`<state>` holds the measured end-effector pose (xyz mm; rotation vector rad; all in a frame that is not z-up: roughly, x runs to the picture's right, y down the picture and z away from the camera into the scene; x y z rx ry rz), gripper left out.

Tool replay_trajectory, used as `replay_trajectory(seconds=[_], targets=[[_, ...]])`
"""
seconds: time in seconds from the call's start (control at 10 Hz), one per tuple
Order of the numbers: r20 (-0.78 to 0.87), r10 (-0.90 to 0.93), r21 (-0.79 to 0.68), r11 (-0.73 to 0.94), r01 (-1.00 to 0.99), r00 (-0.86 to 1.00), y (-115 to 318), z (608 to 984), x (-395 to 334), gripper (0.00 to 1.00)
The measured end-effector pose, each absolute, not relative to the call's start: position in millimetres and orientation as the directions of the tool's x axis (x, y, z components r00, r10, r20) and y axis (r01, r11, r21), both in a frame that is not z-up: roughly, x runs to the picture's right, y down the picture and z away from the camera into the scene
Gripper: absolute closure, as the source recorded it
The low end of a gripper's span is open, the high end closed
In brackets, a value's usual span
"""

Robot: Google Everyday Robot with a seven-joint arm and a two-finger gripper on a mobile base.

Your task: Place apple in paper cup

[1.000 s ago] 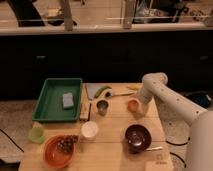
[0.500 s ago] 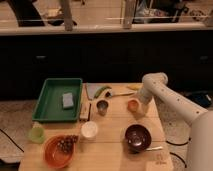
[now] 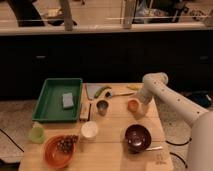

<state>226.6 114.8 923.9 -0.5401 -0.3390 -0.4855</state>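
Note:
The apple (image 3: 132,105) is a small orange-red fruit on the wooden table, right of centre. My gripper (image 3: 138,103) is at the end of the white arm, down at the apple's right side and touching or very close to it. The paper cup (image 3: 90,130) stands upright nearer the front, left of the apple, white with a wide rim. A small metal cup (image 3: 102,106) stands between them, slightly further back.
A green tray (image 3: 50,100) holding a grey sponge (image 3: 68,100) fills the left. A long green vegetable (image 3: 103,91) lies on a board at the back. A dark bowl (image 3: 137,137), an orange bowl (image 3: 58,150) and a green cup (image 3: 36,133) sit along the front.

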Motion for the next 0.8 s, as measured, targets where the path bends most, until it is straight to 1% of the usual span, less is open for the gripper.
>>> replay_trajectory(seconds=[0.8], targets=[[0.435,-0.355,-0.396,0.75,0.53,0.827,114.1,922.3,226.4,0.2]])
